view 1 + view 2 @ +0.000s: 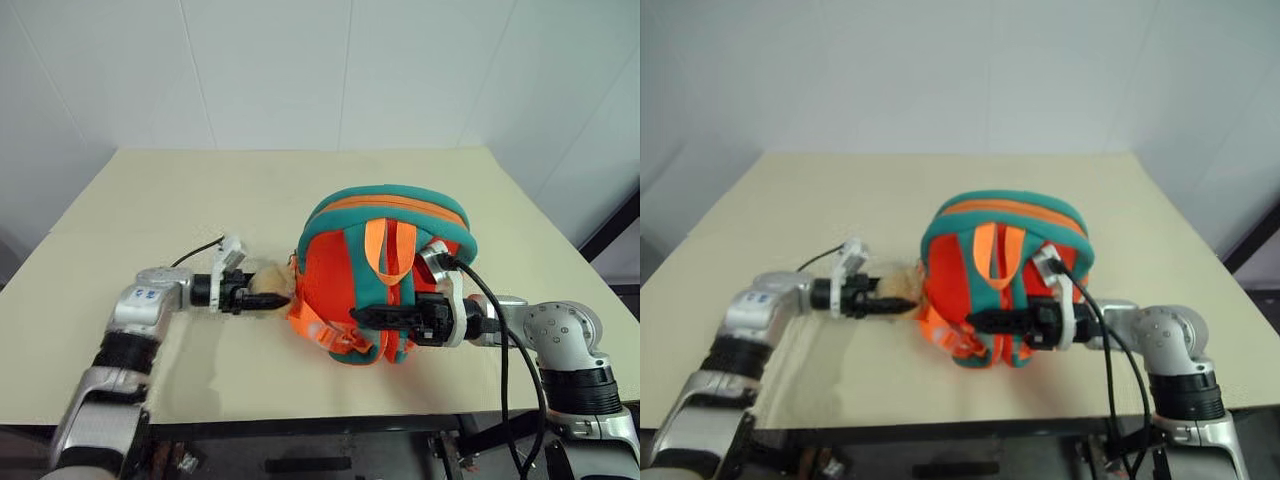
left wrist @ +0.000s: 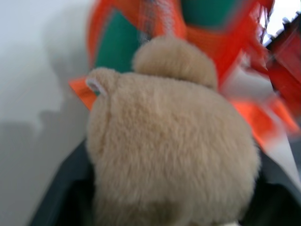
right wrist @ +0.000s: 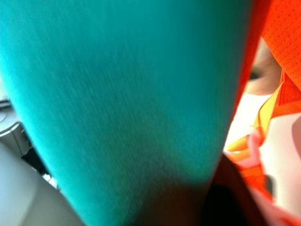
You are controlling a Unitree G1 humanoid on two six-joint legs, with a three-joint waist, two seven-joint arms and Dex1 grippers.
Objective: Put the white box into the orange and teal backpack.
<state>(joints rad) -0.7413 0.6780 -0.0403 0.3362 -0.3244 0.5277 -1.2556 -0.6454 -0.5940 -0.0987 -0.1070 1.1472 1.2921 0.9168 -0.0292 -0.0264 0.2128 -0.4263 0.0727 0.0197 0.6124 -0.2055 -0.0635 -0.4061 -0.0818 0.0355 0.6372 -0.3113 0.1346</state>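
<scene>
A pale cream bench [image 1: 150, 190] fills the scene, backed by a white panelled wall [image 1: 270, 70]. Near its front middle stands the orange and teal backpack [image 1: 345, 285], upright with its strap side toward the robot, an orange carry loop [image 1: 385, 250] hanging over that face and loose straps spilling onto the bench at its foot. The white box cannot be made out in any view, so I cannot tell where it lies. The right gripper [image 1: 365, 315] reaches across the backpack's lower front, its fingers pressed against a teal strap; whether they grip it I cannot tell. A black cable [image 1: 505, 330] arcs from that wrist. The left gripper [image 1: 268, 299] lies level by the backpack's left side, its fingers spread on either side of the tan plush toy [image 2: 169, 141], which crowds between them.
</scene>
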